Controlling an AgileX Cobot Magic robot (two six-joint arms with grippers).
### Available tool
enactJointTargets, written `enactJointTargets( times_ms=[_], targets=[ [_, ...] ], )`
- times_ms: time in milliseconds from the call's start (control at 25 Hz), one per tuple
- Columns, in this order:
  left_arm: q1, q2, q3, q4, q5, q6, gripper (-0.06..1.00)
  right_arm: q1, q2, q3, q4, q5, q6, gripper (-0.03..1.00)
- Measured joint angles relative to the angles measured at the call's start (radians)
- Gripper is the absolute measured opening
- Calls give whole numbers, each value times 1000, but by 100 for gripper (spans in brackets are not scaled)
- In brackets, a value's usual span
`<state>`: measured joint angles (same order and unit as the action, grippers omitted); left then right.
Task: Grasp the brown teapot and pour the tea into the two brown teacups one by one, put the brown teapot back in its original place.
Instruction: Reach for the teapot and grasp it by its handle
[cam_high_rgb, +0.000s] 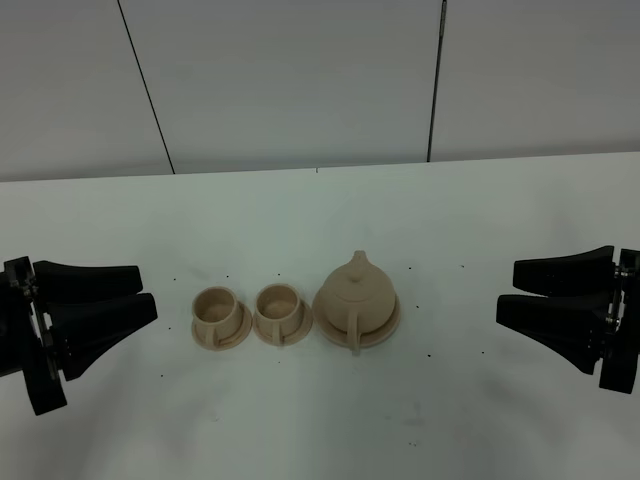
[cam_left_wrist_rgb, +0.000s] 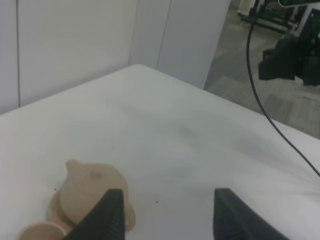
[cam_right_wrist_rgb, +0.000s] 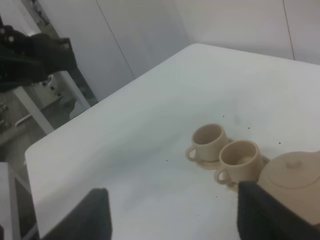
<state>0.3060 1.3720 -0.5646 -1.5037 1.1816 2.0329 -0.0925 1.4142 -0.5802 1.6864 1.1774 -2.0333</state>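
At mid-table, a tea set is waiting between two open end effectors.

On the white table (cam_high_rgb: 320, 200), the round beige-tan ceramic teapot (cam_high_rgb: 357, 295) is sitting lidded on its wide round beige-tan saucer (cam_high_rgb: 391, 324). Its spout is aiming toward 12 o'clock and its loop handle toward 6 o'clock, probably so an arm can take the handle from the near side. At its 9 o'clock, the two small beige-tan cylindrical teacups (cam_high_rgb: 279, 303) (cam_high_rgb: 217, 308) are standing in a row on their own saucers, close enough for short pours. The left end effector (cam_high_rgb: 148, 290) at 9 o'clock and the right end effector (cam_high_rgb: 506, 290) at 3 o'clock are hanging well apart from the set, jaws spread, gripping nothing. The lid is hiding whether the pot is holding tea. Both arms are running off the frame edges, and in the right wrist view a dark finger is covering part of the teapot.
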Motion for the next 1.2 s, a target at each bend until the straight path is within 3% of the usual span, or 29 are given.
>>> enactJointTargets(
  times_ms=[880,1200],
  targets=[
    [0,-2,0,-38,-1,-35,48,0,0,0,2,6,0,52],
    [0,-233,-51,-88,3,-150,39,0,-57,0,81,22,5,52]
  ],
)
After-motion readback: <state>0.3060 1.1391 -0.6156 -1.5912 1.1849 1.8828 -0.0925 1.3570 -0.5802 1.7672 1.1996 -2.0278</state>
